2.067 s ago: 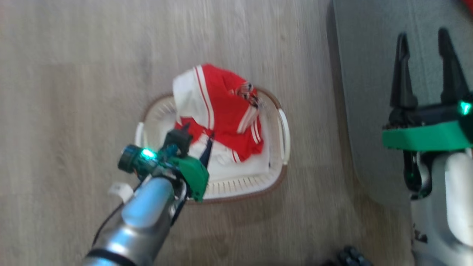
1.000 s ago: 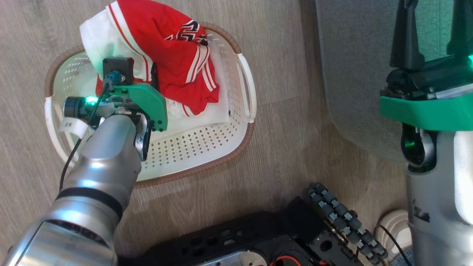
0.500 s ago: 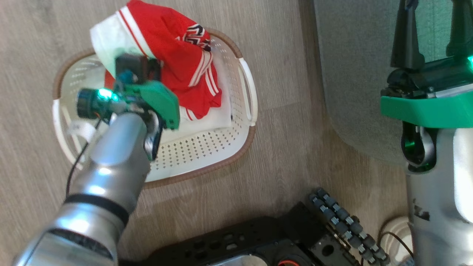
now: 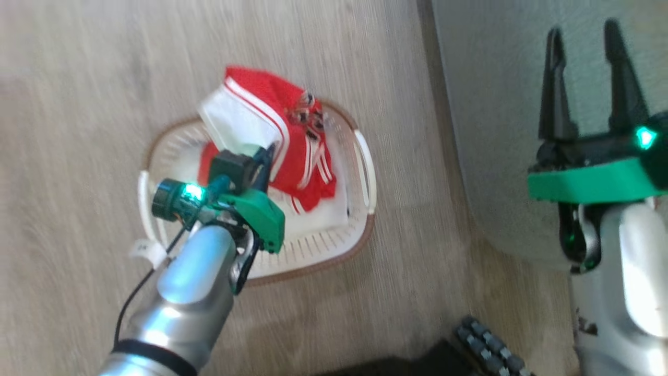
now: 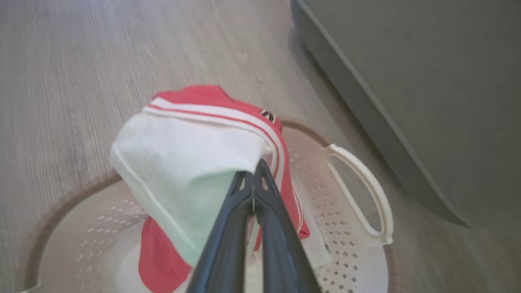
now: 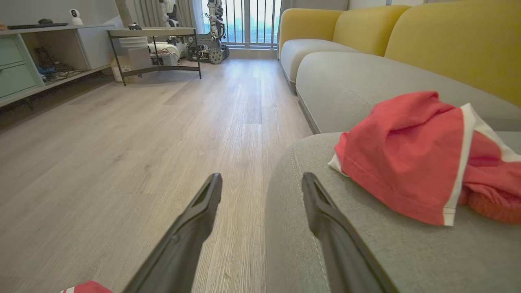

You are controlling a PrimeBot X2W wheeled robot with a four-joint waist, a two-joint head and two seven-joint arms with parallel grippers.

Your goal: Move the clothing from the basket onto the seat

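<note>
Pinching the white panel of the clothing (image 5: 191,162), the left claw (image 5: 253,177) has its two dark fingers (image 5: 230,236) pressed together, with the cloth caught at the tips. The clothing is red with a white panel edged by red and white stripes, and a small black-red emblem (image 4: 308,112) shows near its top. It stands bunched up above the far part of the basket (image 4: 360,245), with its lower folds inside.

The basket is white and perforated, with a brown rim and a white handle (image 5: 366,191) on the side. It sits on the pale wooden floor (image 4: 78,156), near the grey seat (image 4: 496,104) but not touching it; a strip of floor lies between them. The right claw (image 4: 583,31) is over the seat, its fingers wide apart with nothing between them.

The right wrist view shows a red garment (image 6: 407,162) with a white stripe lying crumpled on the seat, just to the right of that claw's fingers. Yellow back cushions (image 6: 447,44) are behind it, and a low bench (image 6: 154,32) stands far across the room. The head view is blurred, so no lettering can be read.
</note>
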